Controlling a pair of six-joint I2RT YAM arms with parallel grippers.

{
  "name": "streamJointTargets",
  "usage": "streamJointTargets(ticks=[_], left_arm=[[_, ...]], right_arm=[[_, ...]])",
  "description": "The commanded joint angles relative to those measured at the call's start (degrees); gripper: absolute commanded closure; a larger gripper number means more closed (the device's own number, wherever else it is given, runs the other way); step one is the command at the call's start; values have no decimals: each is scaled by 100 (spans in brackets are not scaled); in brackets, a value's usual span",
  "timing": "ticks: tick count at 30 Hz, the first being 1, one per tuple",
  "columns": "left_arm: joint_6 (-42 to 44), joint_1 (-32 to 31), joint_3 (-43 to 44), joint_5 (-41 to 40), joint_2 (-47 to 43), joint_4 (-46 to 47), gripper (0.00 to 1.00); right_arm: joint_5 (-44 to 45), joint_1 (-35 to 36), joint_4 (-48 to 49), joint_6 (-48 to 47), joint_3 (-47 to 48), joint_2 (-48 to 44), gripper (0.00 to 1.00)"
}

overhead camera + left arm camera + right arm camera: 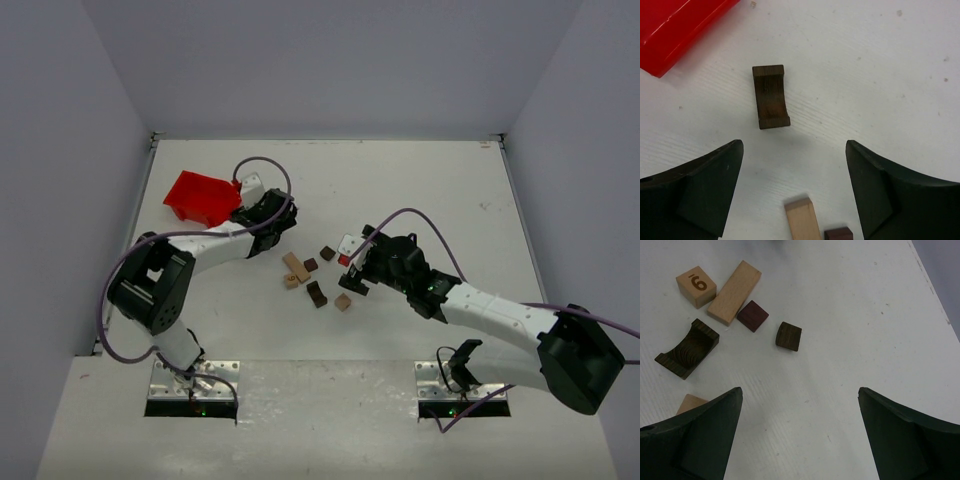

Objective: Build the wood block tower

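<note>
The left gripper (794,150) stands spread and empty, a dark arched block (771,97) lying just ahead, near the red bin (675,30). The right gripper (800,395) gapes wide too, holding nothing.

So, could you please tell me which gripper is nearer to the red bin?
Left. The left gripper hangs close beside the red bin; the right gripper is farther off, on the far side of the scattered wooden blocks.

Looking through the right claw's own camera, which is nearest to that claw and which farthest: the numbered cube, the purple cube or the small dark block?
From the right gripper:
1. small dark block, just ahead, slightly left.
2. purple cube, farther ahead and left.
3. numbered cube, far upper left of the view.
</note>
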Motion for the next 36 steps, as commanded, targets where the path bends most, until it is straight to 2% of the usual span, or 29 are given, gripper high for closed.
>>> streamJointTargets(ticks=[1,3,6,7,11,18,20,22,23,25,27,32,36], left_arm=[[72,-226,-289,716,-730,-59,18],[-101,-414,-383,843,-914,-240,15],[-361,-806,-370,645,-1011,-731,5],[-490,-900,-341,561,-1036,-817,1],[-1059,-1064,-400,283,-1416,-1592,0],[-2164,-1029,-454,-963,-2601,-2973,0],[-2318,-883,-459,-1324,-2775,-3216,0],[-2294,-362,-412,-1382,-2833,-3378,0],[-2081,66,-372,-1336,-2873,-3319,0],[-1527,732,-286,-683,-2950,-2968,0],[-1251,1171,-263,-550,-3050,-2611,0],[-1030,1379,-373,-754,-3323,-2313,0],[-884,1463,-590,-760,-3328,-2045,0]], right_arm=[[368,29,170,719,322,-262,1],[830,29,181,1318,269,-451,1],[1446,26,-47,2521,208,-698,1],[1330,21,-191,2599,234,-705,1],[216,41,-634,3149,459,-532,1],[140,403,-909,3391,908,371,1],[260,679,-954,3369,1120,739,1],[384,936,-1014,3391,1297,1045,1],[465,1030,-1081,3431,1437,1285,2],[594,1126,-1181,3499,1699,1828,5],[721,1191,-1311,3619,1875,2200,7],[1121,1308,-1485,3741,2290,2883,15],[1184,1401,-1551,3800,2419,3215,26]])
